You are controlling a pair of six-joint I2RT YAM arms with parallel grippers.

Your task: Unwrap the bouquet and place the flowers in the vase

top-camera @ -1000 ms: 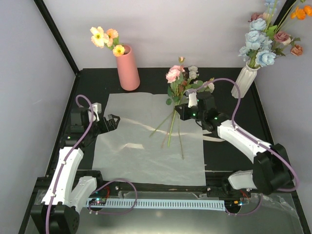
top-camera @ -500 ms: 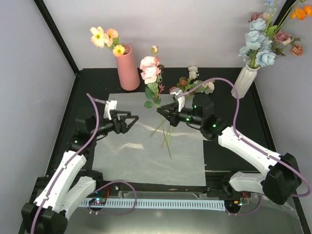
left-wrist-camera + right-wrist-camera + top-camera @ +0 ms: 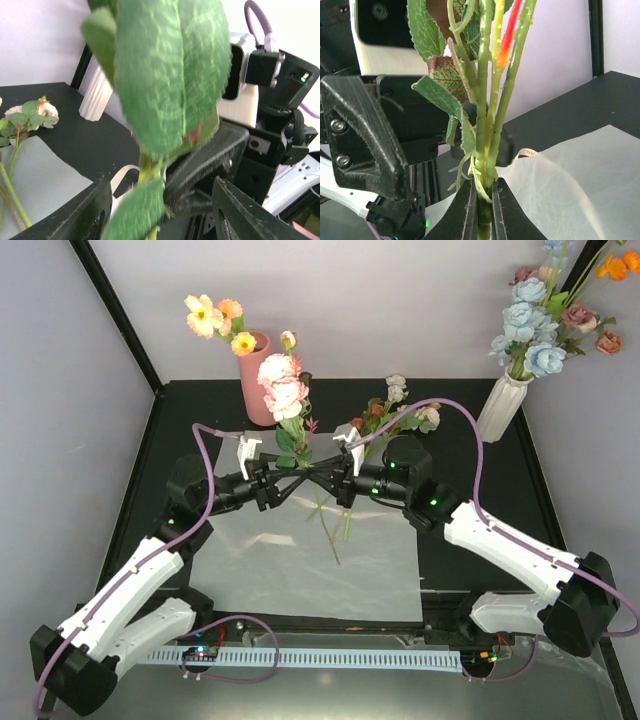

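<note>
Top external view gives me the clearest read: my right gripper (image 3: 338, 480) is clenched on a small bunch of flowers (image 3: 276, 390), holding them up above the paper sheet (image 3: 300, 570) that lies spread flat on the black table (image 3: 180, 405). The pink blooms stand at the top of the bunch, leaning toward the salmon-pink vase (image 3: 249, 390) and overlapping it from this angle; I cannot tell whether they touch it. The thin green stem ends (image 3: 327, 530) hang down below the grip over the paper. From the right wrist I see the two fingertips (image 3: 465, 205) pressed together on the green stems, with leaves fanning out above them. My left gripper (image 3: 285, 483) faces the right one head-on, just beside it at the same height. The left wrist view shows its fingers (image 3: 75, 215) spread with the stem and a big leaf (image 3: 170, 75) between them and gaps on both sides, so it is closing around the stem but does not grip it yet. The vase stands at the back of the table, left of centre, with yellow and orange blooms (image 3: 215, 318) in it. More loose flowers (image 3: 400, 405) lie on the table behind the right arm. A white ribbed vase (image 3: 500, 405) with blue flowers (image 3: 528, 330) stands at the back right corner, well apart from both grippers.
</note>
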